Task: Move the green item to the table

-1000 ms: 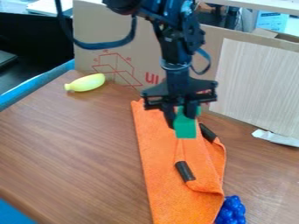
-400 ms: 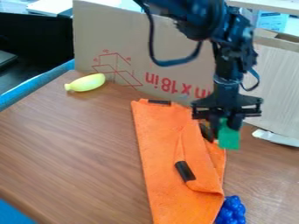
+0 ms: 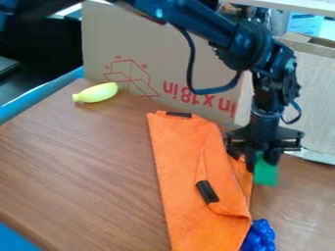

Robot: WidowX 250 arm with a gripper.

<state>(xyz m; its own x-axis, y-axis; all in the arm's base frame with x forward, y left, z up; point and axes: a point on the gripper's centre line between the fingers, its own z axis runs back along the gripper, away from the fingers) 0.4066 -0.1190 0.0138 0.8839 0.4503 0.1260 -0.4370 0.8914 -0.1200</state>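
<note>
Green rectangular block [image 3: 266, 175] clenched in black two-finger gripper [image 3: 260, 160] fingers, just right of orange cloth's [image 3: 186, 181] edge at brown wooden surface [image 3: 85, 162], blue grape-like cluster [image 3: 260, 236] nearer camera.

- Block [image 3: 266, 176]: plain green.
- Pincer [image 3: 263, 163]: black.
- Cloth [image 3: 183, 166]: bright orange, with black patches [image 3: 207, 191].
- Toy banana [image 3: 96, 92]: yellow, slightly greenish at the tip.
- Knobbly cluster [image 3: 260, 235]: deep blue.
- Table [image 3: 85, 162]: warm brown, streaked with darker wood grain.
- Cardboard box [image 3: 147, 37]: tan, marked with red line drawing and red lettering.
- Panel [image 3: 319, 93]: pale greyish beige, finely streaked.
- Arm [image 3: 245, 46]: black with bluish highlights.
- Cable [image 3: 212, 90]: dark blue.
</note>
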